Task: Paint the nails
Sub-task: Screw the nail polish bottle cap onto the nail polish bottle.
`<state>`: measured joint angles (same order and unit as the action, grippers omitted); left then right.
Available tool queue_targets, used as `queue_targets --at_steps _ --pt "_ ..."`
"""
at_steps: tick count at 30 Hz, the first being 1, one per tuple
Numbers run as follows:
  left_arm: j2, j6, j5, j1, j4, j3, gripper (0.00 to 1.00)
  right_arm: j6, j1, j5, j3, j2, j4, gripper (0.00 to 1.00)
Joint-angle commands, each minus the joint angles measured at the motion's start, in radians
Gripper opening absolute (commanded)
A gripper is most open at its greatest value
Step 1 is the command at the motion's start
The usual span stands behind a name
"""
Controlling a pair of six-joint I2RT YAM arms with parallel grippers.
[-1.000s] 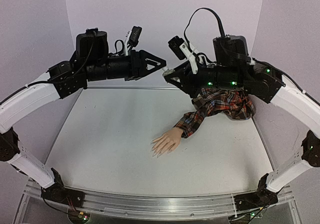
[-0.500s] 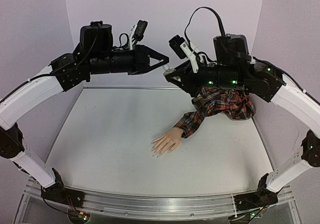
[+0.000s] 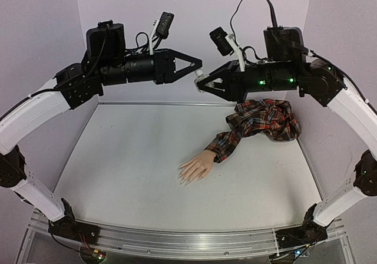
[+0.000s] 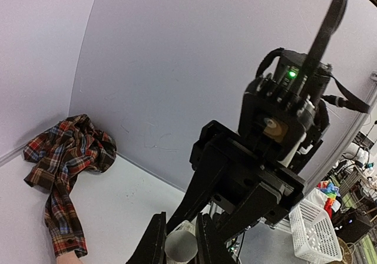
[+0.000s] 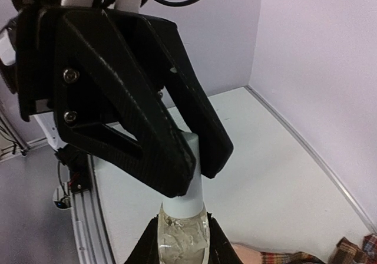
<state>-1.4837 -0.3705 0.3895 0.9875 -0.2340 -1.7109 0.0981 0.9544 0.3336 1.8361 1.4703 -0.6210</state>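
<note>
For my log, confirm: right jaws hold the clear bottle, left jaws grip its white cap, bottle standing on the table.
Wrong on one point: the bottle is held in mid-air above the table, not standing on it, as the top external view shows. The right jaws hold it; the left jaws grip its white cap.

The top camera is looking down from high up at the near side, taking in the whole table [image 3: 129,170]. The left wrist camera is sitting right by the left gripper [image 4: 179,243] and looking sideways at the right arm [image 4: 259,175], very close, with the plaid sleeve [image 4: 65,158] down on its left. The right wrist camera is looking back the opposite way, close up. Both wrist cameras are seeing the same white cap [image 4: 181,247] on the small bottle [image 5: 182,240], and the top camera is seeing that spot too, from farther off.
</note>
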Motion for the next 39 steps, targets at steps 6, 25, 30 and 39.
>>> queue_targets --at_steps 6,25,30,39 --pt "-0.116 0.102 0.628 0.049 0.039 -0.034 0.00 -0.196 -0.023 0.657 0.122 0.036 0.371 0.00" --pt "-0.155 0.035 0.789 0.062 0.224 -0.024 0.01 -0.359 -0.026 0.815 0.225 0.130 0.693 0.00" --pt "-0.129 0.065 0.703 0.062 0.171 -0.041 0.39 -0.338 -0.027 0.810 0.139 0.091 0.688 0.00" --pt "-0.024 0.147 0.560 0.050 0.096 -0.021 0.74 -0.285 -0.047 0.755 -0.065 -0.016 0.677 0.00"
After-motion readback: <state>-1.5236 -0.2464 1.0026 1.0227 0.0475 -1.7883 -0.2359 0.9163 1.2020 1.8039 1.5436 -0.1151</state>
